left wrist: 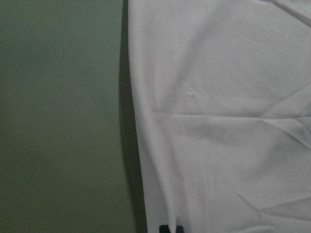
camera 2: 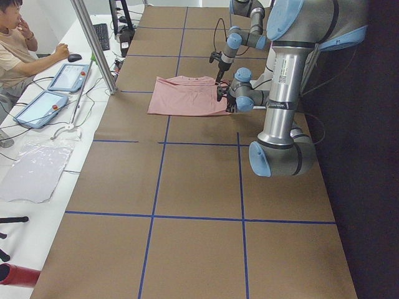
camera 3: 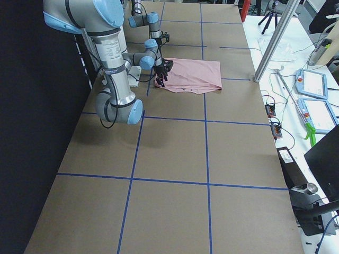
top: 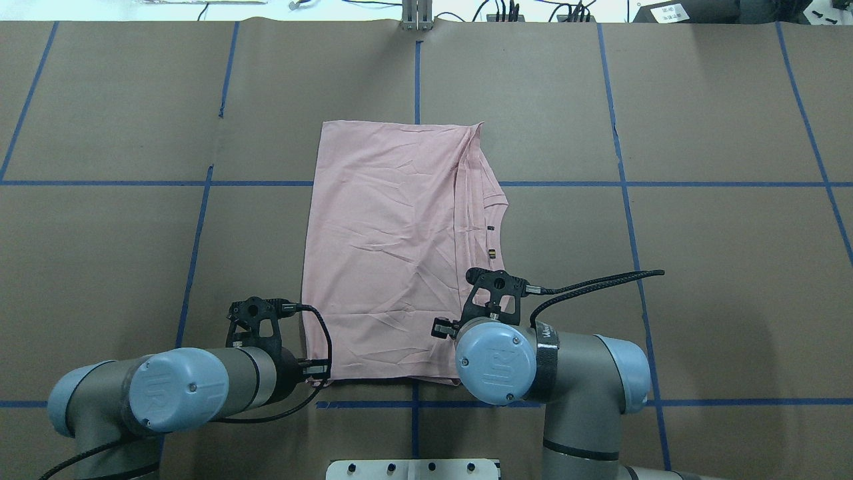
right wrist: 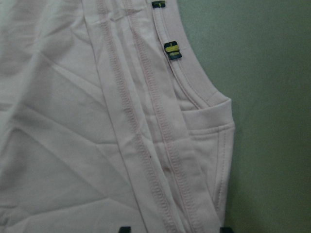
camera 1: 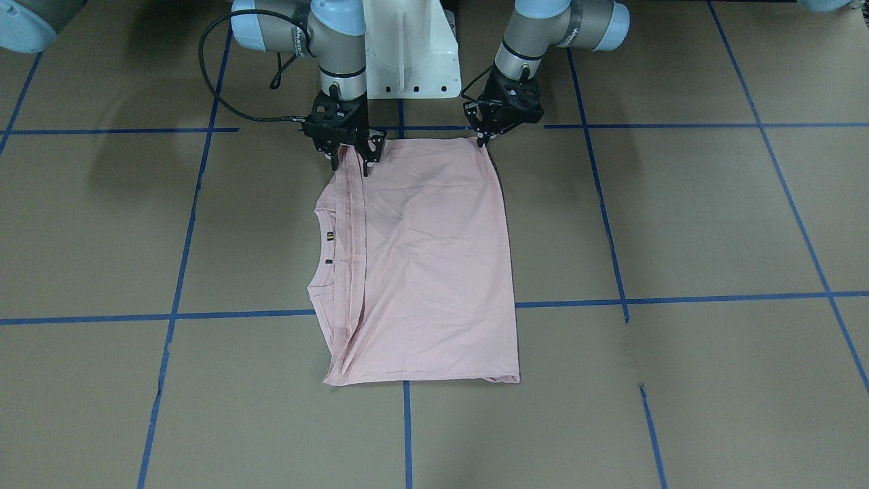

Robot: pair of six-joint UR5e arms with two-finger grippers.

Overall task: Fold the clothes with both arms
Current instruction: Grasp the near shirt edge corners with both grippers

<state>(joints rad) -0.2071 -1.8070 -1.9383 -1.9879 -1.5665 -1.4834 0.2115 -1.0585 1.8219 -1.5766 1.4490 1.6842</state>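
Pink cloth fills both wrist views at close range. T-shirt [top: 386, 253] lies flat at mid-worktop [top: 700, 267], right in front of the white pedestal [camera 1: 411, 47]. It is folded into a rough rectangle, long axis running near to far. Collar [top: 496, 213] faces the robot's right, with stitched hem bands folded in beside it. Small black-and-yellow tag [right wrist: 171, 50] sits on the collar rib.

Left arm [top: 193, 390] reaches to the shirt's near-left corner. Left claw [camera 1: 484, 140] is narrow: the left wrist view shows the dark fingertips [left wrist: 171, 228] together on the cloth just inside the edge, so it looks pinched on the T-shirt.

Right arm [top: 533, 367] is over the near-right corner. Right claw [camera 1: 352, 159] is wide, not gripping. The right wrist view shows one fingertip [right wrist: 125, 228] on the cloth and the other out past the sleeve edge, so the hem bands lie between them.

Shirt corners look flat on the worktop, except the near-left one, drawn up slightly into the left claw.

Blue tape lines [top: 133, 183] grid the brown surface. A person [camera 2: 15, 43] sits at the side bench on the far edge, near two tablets [camera 2: 68, 76].
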